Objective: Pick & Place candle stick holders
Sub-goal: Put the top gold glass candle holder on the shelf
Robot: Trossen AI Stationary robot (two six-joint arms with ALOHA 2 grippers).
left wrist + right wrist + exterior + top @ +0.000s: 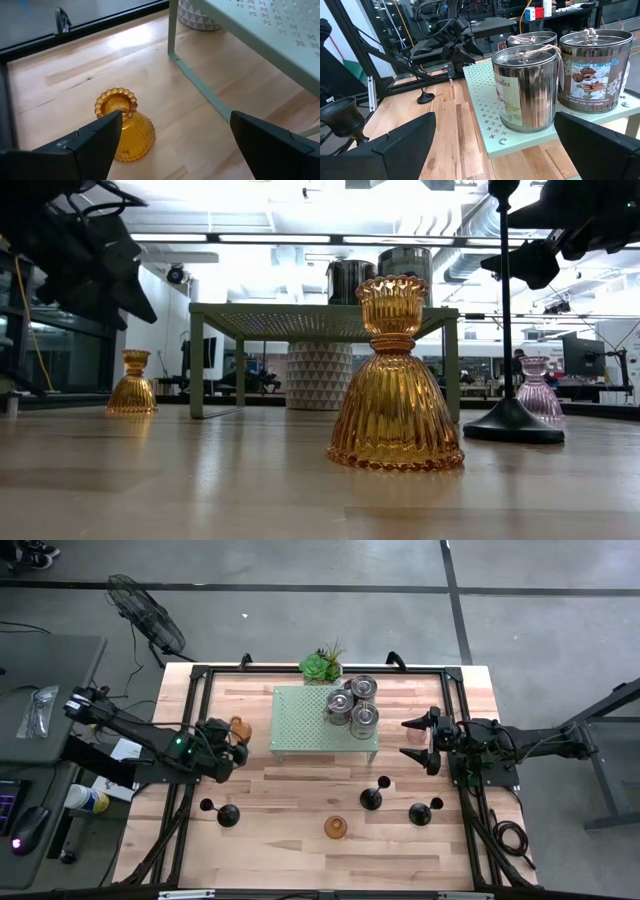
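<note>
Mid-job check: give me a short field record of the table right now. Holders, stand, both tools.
left tool: open, at the table's left, by an amber holder, not touching it
right tool: open, right of the stand, nothing held
stand: pale green, perforated, carrying three silvery tins
second amber holder: upright on the front centre of the table
black holders: several along the front, upright
pink holder: at the right side
plant: behind the stand
</note>
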